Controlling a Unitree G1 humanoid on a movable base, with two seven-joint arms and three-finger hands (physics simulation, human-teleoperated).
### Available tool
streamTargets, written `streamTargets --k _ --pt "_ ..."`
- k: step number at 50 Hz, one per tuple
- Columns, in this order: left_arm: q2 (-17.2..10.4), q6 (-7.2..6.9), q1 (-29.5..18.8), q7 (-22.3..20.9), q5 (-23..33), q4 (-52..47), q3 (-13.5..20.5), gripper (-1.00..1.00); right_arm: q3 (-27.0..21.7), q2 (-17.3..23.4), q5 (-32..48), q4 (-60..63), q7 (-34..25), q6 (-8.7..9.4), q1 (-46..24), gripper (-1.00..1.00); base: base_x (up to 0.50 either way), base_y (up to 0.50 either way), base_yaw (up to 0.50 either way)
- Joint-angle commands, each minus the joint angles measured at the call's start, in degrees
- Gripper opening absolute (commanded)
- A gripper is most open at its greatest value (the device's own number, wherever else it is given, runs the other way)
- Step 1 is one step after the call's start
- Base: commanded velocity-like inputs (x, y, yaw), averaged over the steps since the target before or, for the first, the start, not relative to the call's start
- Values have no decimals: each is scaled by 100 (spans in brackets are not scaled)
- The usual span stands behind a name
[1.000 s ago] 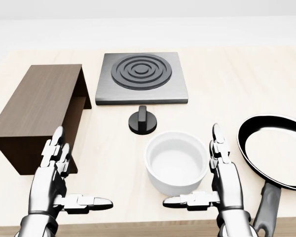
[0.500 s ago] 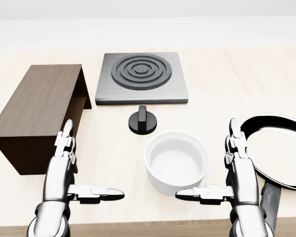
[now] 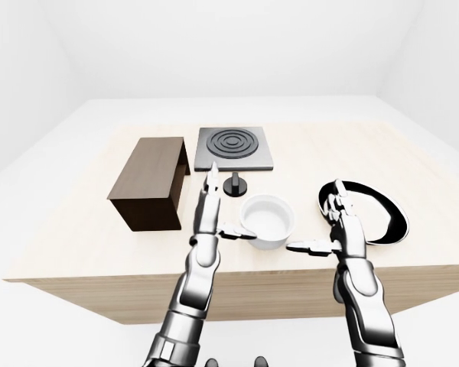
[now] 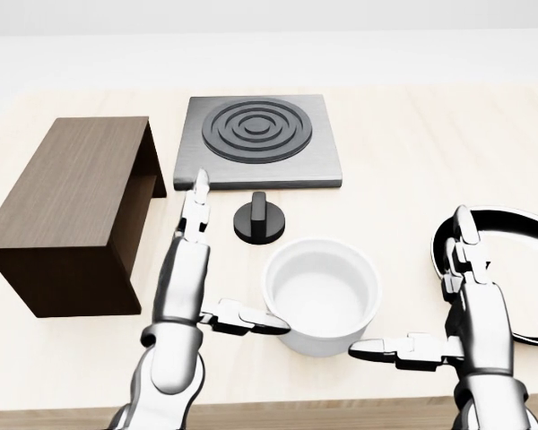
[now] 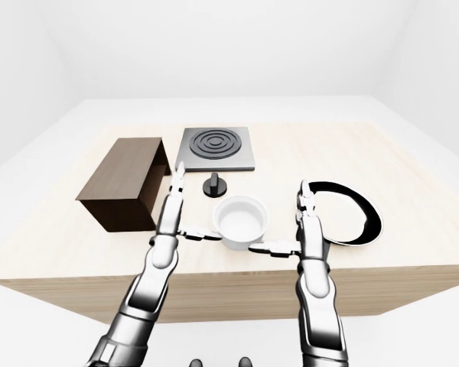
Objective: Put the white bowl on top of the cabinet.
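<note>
Only the left hand just slid in on the bowl [image 4: 323,294]: it has come from near the cabinet [image 4: 70,208] to the bowl's left, thumb touching its wall, and the right hand [image 4: 466,318] drifted right toward the pan [image 4: 511,269]. Both are spread wide, gripping nothing. Bowl sits right of the cabinet, below the knob [image 4: 259,220].

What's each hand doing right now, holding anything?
Left hand: open, thumb at the white bowl, not gripping it.
Right hand: open, beside the bowl, holding nothing.
</note>
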State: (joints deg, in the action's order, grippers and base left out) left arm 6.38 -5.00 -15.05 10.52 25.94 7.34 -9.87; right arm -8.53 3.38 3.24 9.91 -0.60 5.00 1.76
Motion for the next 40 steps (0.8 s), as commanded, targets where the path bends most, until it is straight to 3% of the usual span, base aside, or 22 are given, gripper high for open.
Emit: streamTargets --k 1,7,19,40 --pt "305 0 -407 177 1031 1092 -323 100 -120 -5 -1 272 -109 0 107 100 0 0 0" --pt "473 0 -564 355 1634 2047 -477 100 -183 -1 -59 411 -151 0 148 100 0 0 0" --pt "746 0 -612 527 2494 2653 -626 100 -237 -11 -65 405 -108 0 127 100 0 0 0" --pt "979 0 -421 398 3439 2484 -916 100 -304 25 -126 428 -56 0 81 100 0 0 0"
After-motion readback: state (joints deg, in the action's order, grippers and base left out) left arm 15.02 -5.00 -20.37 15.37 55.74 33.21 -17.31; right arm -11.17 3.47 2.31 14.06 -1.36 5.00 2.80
